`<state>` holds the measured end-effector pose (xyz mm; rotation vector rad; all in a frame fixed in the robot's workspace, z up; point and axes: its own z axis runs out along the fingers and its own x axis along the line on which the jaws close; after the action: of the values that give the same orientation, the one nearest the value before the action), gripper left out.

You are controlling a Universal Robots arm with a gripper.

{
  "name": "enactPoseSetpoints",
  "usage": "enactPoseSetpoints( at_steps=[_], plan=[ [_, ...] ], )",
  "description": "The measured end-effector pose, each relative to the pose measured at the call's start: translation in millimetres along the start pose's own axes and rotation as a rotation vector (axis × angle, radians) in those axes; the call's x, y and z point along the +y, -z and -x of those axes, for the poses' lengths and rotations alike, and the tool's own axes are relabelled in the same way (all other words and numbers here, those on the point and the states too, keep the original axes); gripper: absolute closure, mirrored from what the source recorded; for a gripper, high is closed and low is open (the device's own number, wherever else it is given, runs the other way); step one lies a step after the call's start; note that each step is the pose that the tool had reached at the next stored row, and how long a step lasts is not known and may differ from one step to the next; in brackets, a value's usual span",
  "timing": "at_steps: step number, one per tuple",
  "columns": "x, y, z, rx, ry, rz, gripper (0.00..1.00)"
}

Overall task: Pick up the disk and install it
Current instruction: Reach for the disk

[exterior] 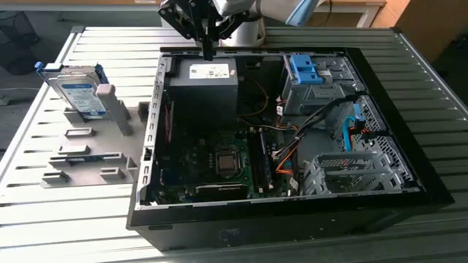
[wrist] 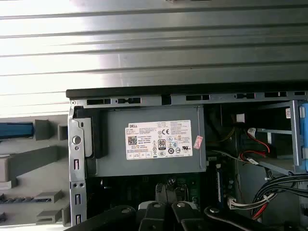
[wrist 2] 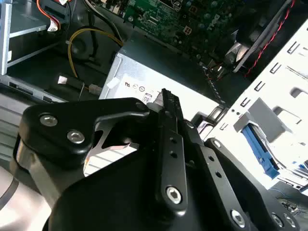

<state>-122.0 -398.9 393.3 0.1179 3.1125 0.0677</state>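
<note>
The disk [exterior: 79,93], a silver drive with a white-and-blue label in a blue frame, stands on edge in a grey holder [exterior: 109,107] on the exterior view's left, outside the computer case. A blue piece of its frame [wrist: 17,130] shows in the first wrist view. My gripper [exterior: 208,53] hangs over the far edge of the open case, above the power supply, well to the right of the disk in the exterior view. Its black fingers [wrist 2: 166,120] are pressed together with nothing between them.
The open computer case [exterior: 409,137] lies on a slatted metal table [exterior: 44,219]. Inside are a grey power supply with a white sticker [wrist: 154,139], the motherboard [exterior: 219,159], cables, a blue clip [exterior: 303,68] and a metal drive cage [exterior: 351,170]. Grey fixtures [exterior: 87,159] sit beside the case.
</note>
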Motion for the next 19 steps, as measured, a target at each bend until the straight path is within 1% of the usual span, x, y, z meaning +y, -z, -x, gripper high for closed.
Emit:
enactPoseSetpoints(
  at_steps=[19],
  plan=[
    [-0.3,0.1,-4.1,0.0,0.0,0.0,0.89]
  ],
)
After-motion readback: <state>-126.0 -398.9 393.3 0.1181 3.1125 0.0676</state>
